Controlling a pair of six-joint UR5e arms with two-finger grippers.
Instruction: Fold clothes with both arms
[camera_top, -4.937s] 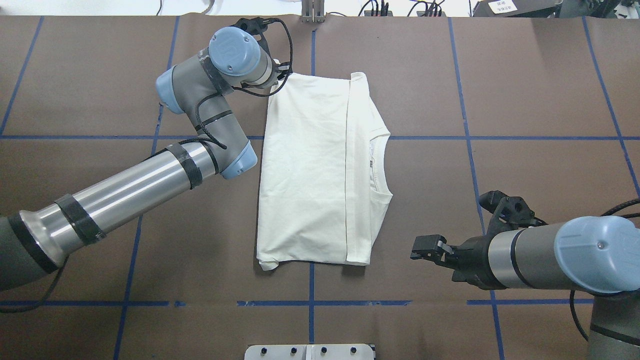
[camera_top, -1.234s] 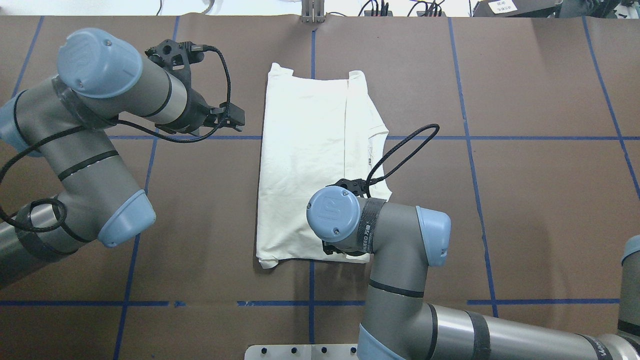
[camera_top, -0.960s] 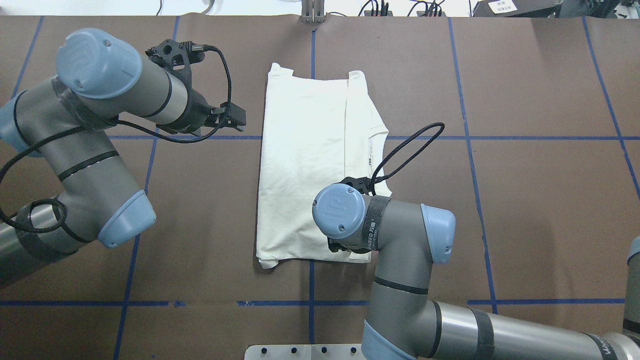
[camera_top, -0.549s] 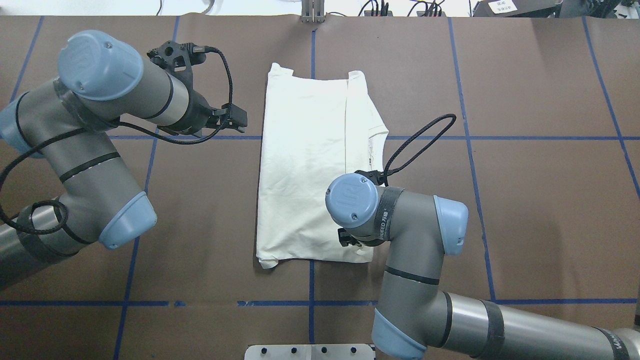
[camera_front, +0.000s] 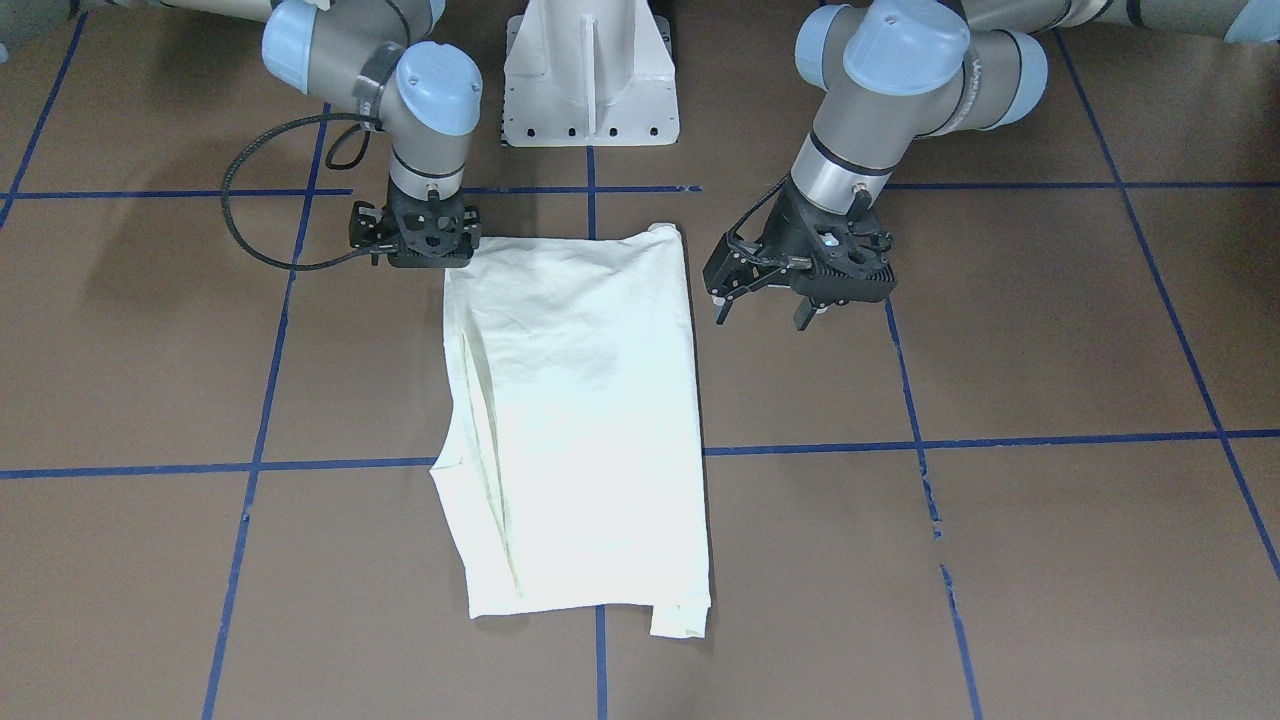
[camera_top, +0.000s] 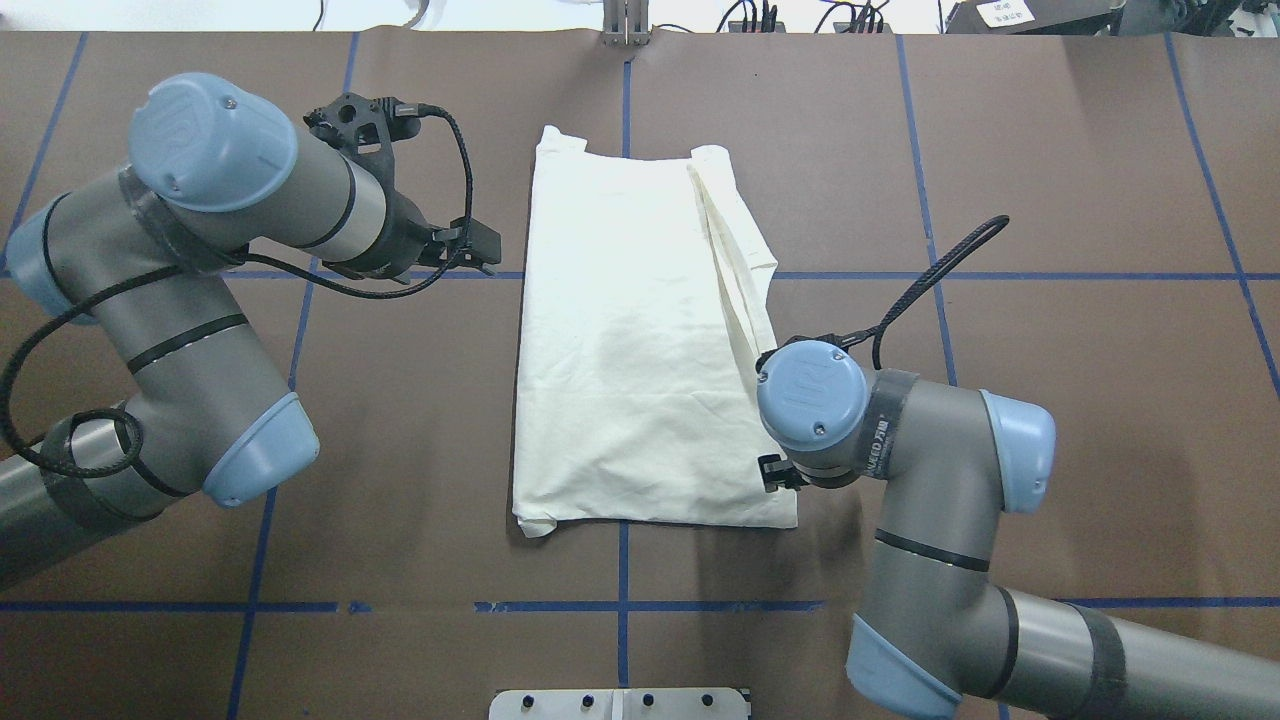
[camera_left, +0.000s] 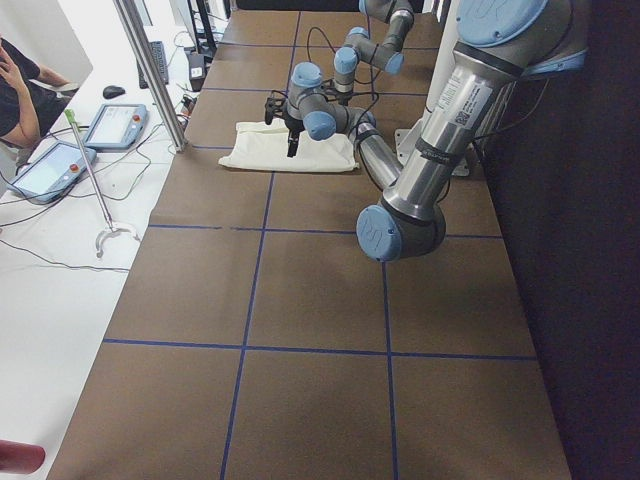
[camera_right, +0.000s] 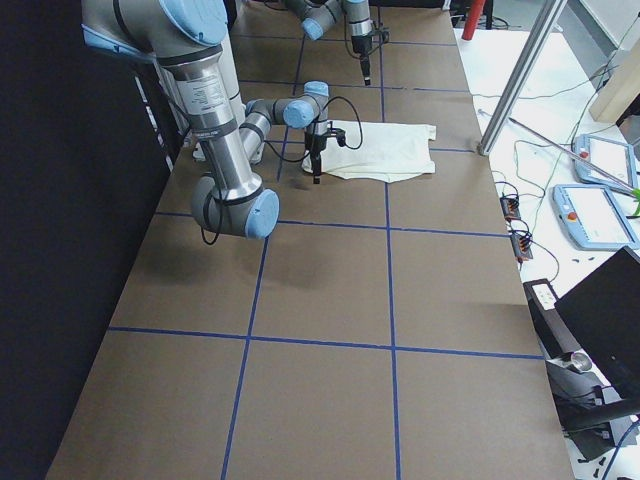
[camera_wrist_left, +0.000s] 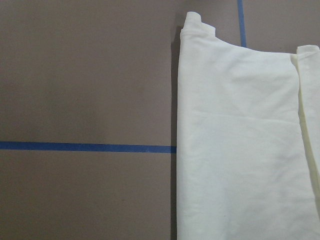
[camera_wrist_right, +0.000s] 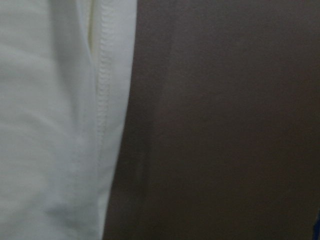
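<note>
Robotics laboratory: a long table (camera_top: 1050, 400) wrapped in brown paper is ruled into squares with blue tape (camera_top: 1100, 275). Two grey jointed machines, the left arm (camera_top: 190, 340) and the right arm (camera_top: 930, 500), reach over it from either side of a white pedestal (camera_front: 588, 70). Touchscreen control pendants (camera_right: 600, 215) lie on a white surface alongside, near an aluminium post (camera_right: 520, 75). Cables (camera_top: 748, 14) cluster at the table's far edge, and a person (camera_left: 18, 90) is partly seen at the margin.
</note>
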